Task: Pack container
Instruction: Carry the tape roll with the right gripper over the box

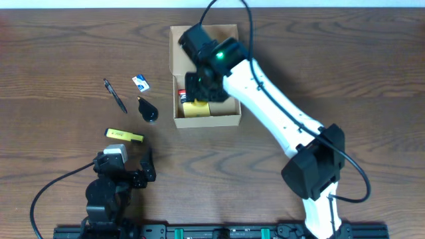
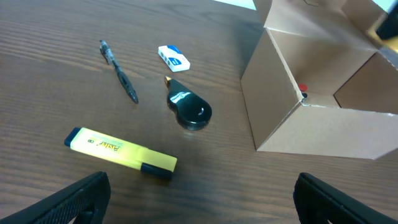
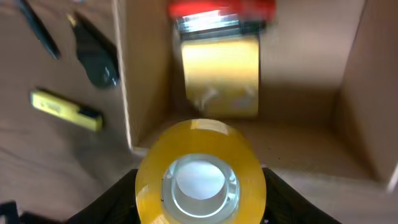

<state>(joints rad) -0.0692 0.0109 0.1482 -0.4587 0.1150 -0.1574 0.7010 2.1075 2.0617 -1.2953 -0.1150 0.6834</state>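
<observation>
Right jaws pinching tape roll (image 3: 200,180) over open container (image 1: 207,121), left jaws spread near highlighter (image 2: 121,151)

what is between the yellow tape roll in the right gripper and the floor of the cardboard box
The yellow pad. The right gripper holds the yellow tape roll over the open tan cardboard box, and the yellow pad shows beside the roll. The yellow pad and red-topped item lie below it.

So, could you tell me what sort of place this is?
Probably a robotics lab bench: a left arm and right arm stand at a rail along a wood-grain table, with a pen and highlighter beside a cardboard box.
</observation>
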